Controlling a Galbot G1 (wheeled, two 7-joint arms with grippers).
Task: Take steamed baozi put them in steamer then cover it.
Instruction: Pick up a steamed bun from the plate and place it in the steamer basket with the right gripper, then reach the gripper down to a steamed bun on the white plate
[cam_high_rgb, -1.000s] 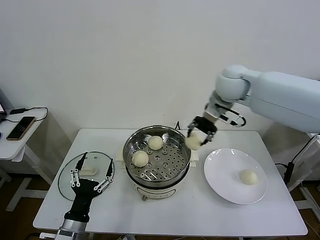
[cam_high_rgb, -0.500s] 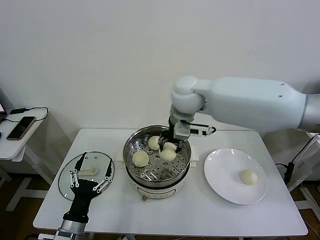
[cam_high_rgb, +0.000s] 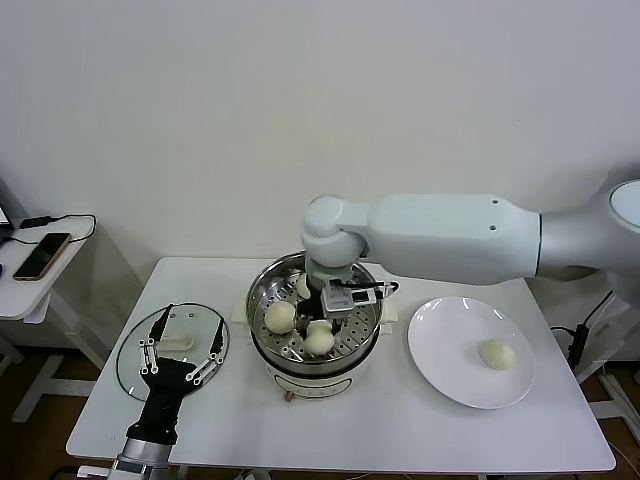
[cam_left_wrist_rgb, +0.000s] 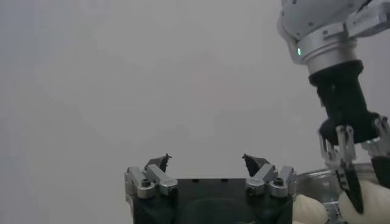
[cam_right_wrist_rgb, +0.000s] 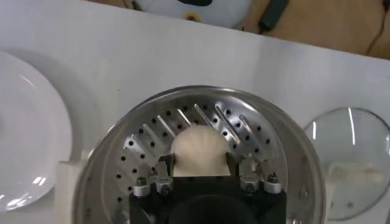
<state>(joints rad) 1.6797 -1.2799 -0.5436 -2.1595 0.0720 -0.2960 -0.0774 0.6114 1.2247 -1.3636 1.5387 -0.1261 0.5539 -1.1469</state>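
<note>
The steamer (cam_high_rgb: 262, 300) stands mid-table, its perforated tray (cam_right_wrist_rgb: 140, 152) showing. Two baozi lie in it, one (cam_high_rgb: 280, 316) at the left and one (cam_high_rgb: 303, 287) at the back, half hidden by the arm. My right gripper (cam_high_rgb: 322, 325) reaches down into the pot, shut on a third baozi (cam_right_wrist_rgb: 200, 149) low over the tray's front, with a finger against each side of it. Another baozi (cam_high_rgb: 497, 353) sits on the white plate (cam_high_rgb: 450, 340). The cover (cam_high_rgb: 140, 350) lies flat at the table's left. My left gripper (cam_high_rgb: 183, 348) hovers open beside it with nothing between its fingers.
A side table at the far left carries a phone (cam_high_rgb: 40, 255) and a cable. The plate fills the table's right side. My right arm spans from the right edge across to the pot, above the plate's back.
My right arm carried the baozi from beside the steamer's right rim over the pot and lowered it toward the tray's front. The left arm stayed still.
</note>
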